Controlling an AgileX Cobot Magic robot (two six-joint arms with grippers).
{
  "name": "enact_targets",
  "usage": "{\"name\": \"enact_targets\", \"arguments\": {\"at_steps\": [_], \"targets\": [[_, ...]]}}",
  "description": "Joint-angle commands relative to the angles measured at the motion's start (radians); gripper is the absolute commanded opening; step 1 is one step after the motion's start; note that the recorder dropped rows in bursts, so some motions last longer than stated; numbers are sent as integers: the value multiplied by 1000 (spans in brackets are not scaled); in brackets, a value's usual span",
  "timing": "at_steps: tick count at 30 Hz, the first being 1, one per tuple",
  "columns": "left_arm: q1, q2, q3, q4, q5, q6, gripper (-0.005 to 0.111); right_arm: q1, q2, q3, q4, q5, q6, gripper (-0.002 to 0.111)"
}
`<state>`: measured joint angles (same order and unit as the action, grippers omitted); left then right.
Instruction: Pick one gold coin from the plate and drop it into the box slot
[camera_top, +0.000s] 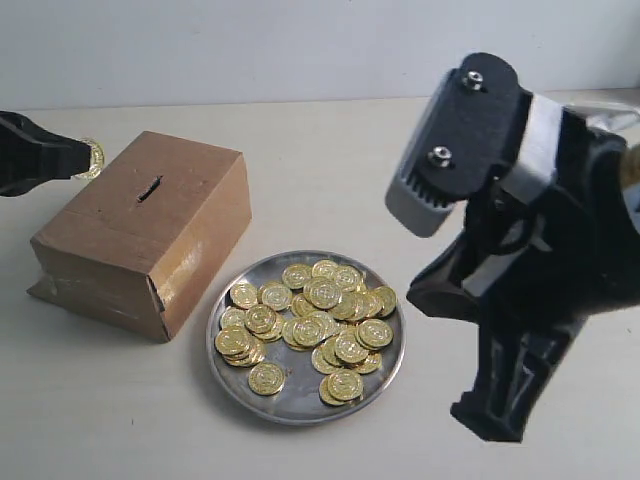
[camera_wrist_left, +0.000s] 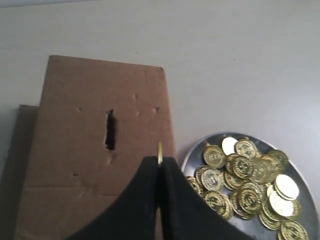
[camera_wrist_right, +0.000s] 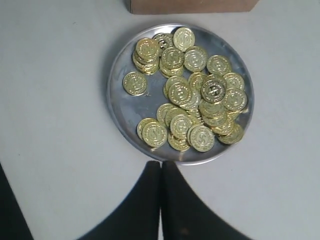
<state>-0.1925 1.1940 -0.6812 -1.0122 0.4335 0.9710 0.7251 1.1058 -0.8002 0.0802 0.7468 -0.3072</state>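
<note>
Coin (camera_wrist_left: 160, 152), pinched on edge in the clenched left hand (camera_wrist_left: 160, 165) over the box (camera_wrist_left: 70, 165) but beside the slot (camera_wrist_left: 110, 131), may hit bare cardboard and bounce onto the counter (camera_wrist_left: 240, 60) if let go before lining up.

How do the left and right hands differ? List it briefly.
The left hand pinches a coin edge-on; the right hand holds nothing. The left hand is at the box, near its slot; the right hand is near the plate. Both are black and shut.
</note>
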Motion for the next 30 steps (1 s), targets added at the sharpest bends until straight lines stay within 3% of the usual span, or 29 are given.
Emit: {"name": "enact_targets", "arguments": {"at_steps": [1,7,12,22,30], "targets": [[-7,48,-22,23,-67,-6,0,-4,-101,40,35,5,46,0],[-84,220,-150,96,-120,-31,0,-4,-321,40,41,41,40,0],[-100,357,-217,368,-146,-277,0,-4,-419,40,36,41,20,0],[-138,458,-242,508,-182,-364,0,-4,-419,46,8,14,20,0],[-138,458,-244,512,-186,-380,0,-4,-419,46,8,14,20,0]]}}
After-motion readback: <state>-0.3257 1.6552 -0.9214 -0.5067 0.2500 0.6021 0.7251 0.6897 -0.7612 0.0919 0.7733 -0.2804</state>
